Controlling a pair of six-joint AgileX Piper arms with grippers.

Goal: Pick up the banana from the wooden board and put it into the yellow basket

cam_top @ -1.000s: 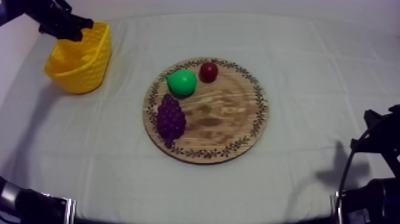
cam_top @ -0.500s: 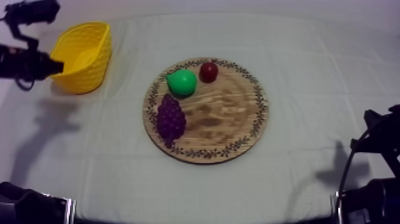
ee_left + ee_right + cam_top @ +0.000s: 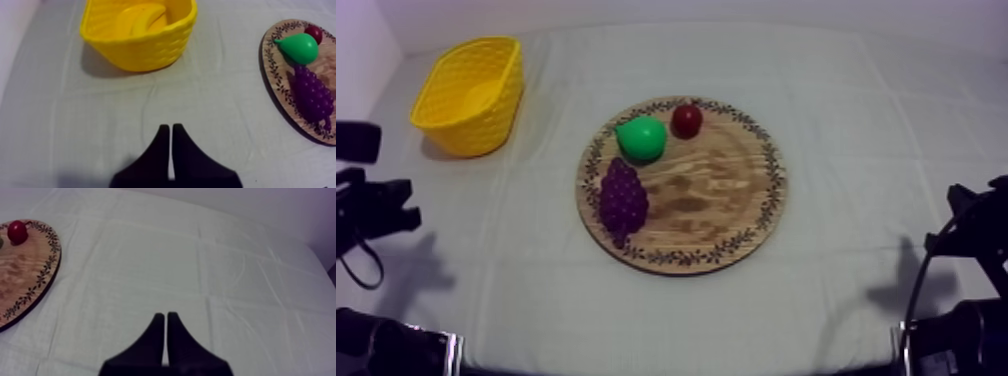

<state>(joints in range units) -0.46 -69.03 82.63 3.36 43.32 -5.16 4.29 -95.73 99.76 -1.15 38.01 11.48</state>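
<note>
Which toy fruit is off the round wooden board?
The yellow banana: it lies inside the yellow basket, while the green pear, purple grape bunch and small red fruit sit on the wooden board.

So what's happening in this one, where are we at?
The banana lies inside the yellow basket, so the job looks done. The left gripper is shut on nothing, over the cloth and apart from the basket. The right gripper is also shut and empty, over bare cloth beside the wooden board. A pear, a bunch of grapes and a small red fruit sit on the board.
</note>
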